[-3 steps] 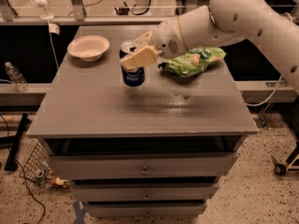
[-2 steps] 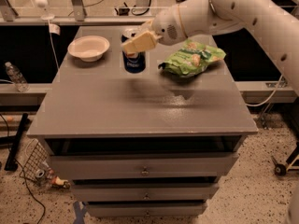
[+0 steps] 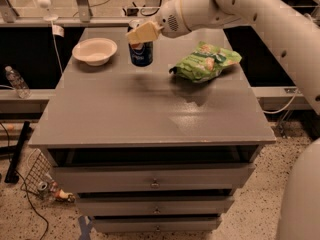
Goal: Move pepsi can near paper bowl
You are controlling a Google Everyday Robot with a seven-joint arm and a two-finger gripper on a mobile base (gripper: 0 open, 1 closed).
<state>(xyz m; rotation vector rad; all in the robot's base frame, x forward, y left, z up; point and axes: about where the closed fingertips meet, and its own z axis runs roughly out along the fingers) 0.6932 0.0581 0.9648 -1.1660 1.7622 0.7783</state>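
Tan 2-finger gripper point(image 3: 139, 34) grips the small dark-blue metal pepsi can point(image 3: 141, 54) near its rim, probably light, stiff, slick; off-white paper bowl point(image 3: 95, 50) at 9 o'clock.

The place looked like a robotics lab or test bay rather than a home. A plain gray cabinet point(image 3: 150, 119) with steel-fronted drawers point(image 3: 155, 179) stood on a speckled hard floor point(image 3: 250, 214), with a loose cable point(image 3: 30, 204) trailing over the floor, a wire basket point(image 3: 35, 169) lying at the cabinet's foot, a plastic bottle point(image 3: 17, 81) left on a low ledge at the left, and bare metal frame posts point(image 3: 82, 1) behind. A large white robot arm point(image 3: 260, 9) reached over the far edge of the top, where its gripper point(image 3: 142, 33) clasped the top of the pepsi can point(image 3: 141, 55).
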